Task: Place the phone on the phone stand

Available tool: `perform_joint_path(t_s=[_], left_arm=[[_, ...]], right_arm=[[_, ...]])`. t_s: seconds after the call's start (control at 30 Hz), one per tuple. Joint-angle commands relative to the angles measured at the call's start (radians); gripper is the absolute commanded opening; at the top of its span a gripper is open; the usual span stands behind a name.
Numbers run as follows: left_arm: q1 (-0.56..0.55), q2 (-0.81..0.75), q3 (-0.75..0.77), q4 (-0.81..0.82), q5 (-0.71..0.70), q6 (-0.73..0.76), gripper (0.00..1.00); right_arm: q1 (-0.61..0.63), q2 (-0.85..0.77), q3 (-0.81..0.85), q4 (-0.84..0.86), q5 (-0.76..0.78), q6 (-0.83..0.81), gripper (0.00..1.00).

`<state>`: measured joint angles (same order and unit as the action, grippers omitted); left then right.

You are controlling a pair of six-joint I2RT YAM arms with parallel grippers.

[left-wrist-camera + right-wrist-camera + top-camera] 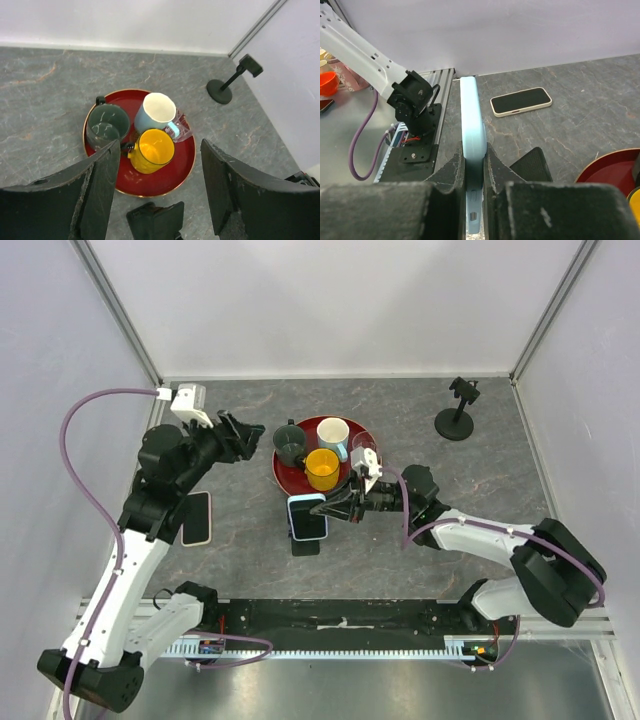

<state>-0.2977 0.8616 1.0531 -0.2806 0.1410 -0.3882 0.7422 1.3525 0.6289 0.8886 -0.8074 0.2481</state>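
Mid-frame, the right gripper [333, 508] is clenched on the right edge of the light-blue-cased phone [307, 516] over a small black stand [305, 544], just below the rim of the round red tray [290, 480], the left gripper [243, 436] hangs released upper left, and bare grey tabletop [500, 475] stretches right.

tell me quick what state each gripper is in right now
left gripper: open, holding nothing
right gripper: shut on the light blue rectangular phone, held on edge

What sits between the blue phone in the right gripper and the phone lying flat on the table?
Nothing; only bare table lies between the blue phone and the flat phone, clearest in the right wrist view.
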Motion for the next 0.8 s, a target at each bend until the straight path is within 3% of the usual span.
perform_joint_path(t_s=[0.0,0.77], left_arm=[[0.006,-0.022,-0.047,0.075,-0.017,0.063,0.72],[0.112,-0.033,-0.160,0.159,0.181,-0.018,0.69]], right_arm=[[0.000,0.039,-0.015,0.339,0.045,0.051,0.00],[-0.001,0.218,0.071,0.296,0.068,0.037,0.00]])
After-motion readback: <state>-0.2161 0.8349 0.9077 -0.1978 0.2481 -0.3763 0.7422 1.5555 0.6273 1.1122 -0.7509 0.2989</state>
